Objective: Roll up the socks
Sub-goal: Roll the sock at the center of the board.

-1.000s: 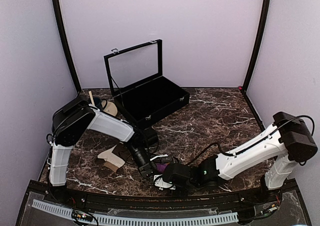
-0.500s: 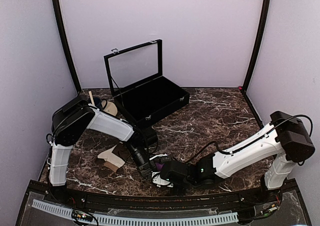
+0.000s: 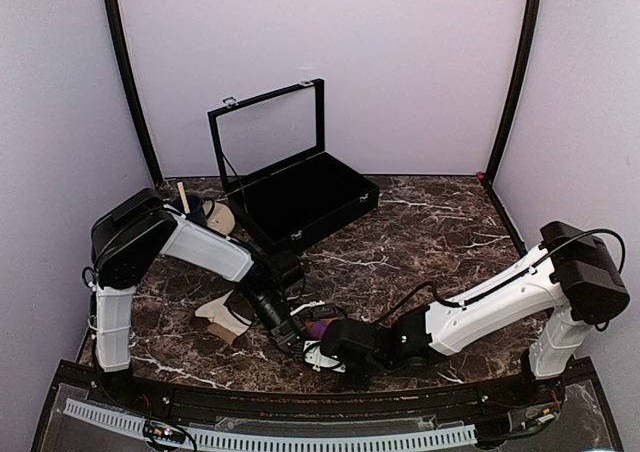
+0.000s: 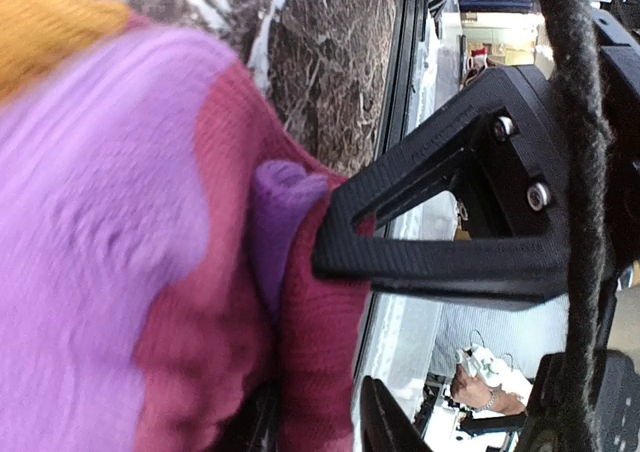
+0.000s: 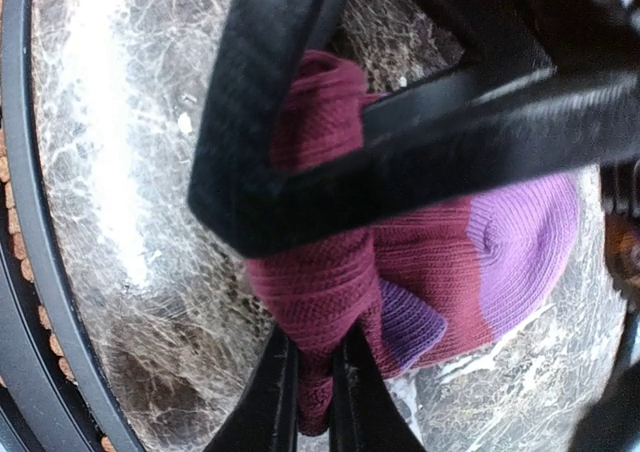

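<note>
The magenta-pink sock (image 3: 320, 327) with purple patches lies near the table's front edge, between both grippers. It fills the left wrist view (image 4: 150, 272), with an orange patch at the top left. In the right wrist view (image 5: 330, 272) its maroon end is bunched into a fold. My right gripper (image 3: 333, 350) (image 5: 315, 402) is shut on that fold. My left gripper (image 3: 291, 334) (image 4: 320, 427) has a maroon fold of the same sock between its fingers. The right gripper's black finger (image 4: 440, 242) presses the sock beside it. The cream-beige sock (image 3: 226, 318) lies limp to the left.
A black case (image 3: 300, 197) with its glass lid raised stands at the back. A beige saucer with a dark cup (image 3: 215, 213) sits at the back left. The table's front rail (image 3: 300, 397) runs just below the grippers.
My left arm's upper link has swung to the left and its wrist has turned. My right gripper has barely moved, still on the sock.
</note>
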Robot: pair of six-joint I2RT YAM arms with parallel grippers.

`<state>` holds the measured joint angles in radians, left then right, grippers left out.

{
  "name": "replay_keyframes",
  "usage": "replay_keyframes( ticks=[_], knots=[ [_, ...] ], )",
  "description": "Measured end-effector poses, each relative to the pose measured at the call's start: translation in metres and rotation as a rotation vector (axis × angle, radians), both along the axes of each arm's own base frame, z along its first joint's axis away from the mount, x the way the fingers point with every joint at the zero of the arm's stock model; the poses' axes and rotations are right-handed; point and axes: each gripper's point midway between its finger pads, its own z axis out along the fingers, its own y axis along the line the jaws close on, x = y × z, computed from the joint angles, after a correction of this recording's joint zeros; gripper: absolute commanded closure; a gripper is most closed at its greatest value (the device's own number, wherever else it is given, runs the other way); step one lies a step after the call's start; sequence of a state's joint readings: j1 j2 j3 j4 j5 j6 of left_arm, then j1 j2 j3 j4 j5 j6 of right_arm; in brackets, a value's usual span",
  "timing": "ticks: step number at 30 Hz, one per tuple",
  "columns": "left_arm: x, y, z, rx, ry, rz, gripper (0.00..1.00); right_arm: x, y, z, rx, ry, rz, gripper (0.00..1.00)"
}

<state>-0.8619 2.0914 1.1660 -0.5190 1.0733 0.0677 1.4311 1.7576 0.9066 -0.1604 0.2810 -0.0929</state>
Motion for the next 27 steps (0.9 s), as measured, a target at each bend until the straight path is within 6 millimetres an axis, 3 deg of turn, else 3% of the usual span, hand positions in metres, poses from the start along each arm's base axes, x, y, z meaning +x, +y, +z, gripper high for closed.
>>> replay_keyframes(
  ticks=[17,27],
  knots=[
    [0.013,0.022,0.001,0.022,-0.066,0.114,0.67,0.0,0.0,0.002,0.003,0.06,-0.042,1.0],
    [0.023,0.042,0.0,0.073,-0.211,0.207,0.68,-0.002,0.002,0.004,-0.027,0.215,-0.062,1.0]
  ],
)
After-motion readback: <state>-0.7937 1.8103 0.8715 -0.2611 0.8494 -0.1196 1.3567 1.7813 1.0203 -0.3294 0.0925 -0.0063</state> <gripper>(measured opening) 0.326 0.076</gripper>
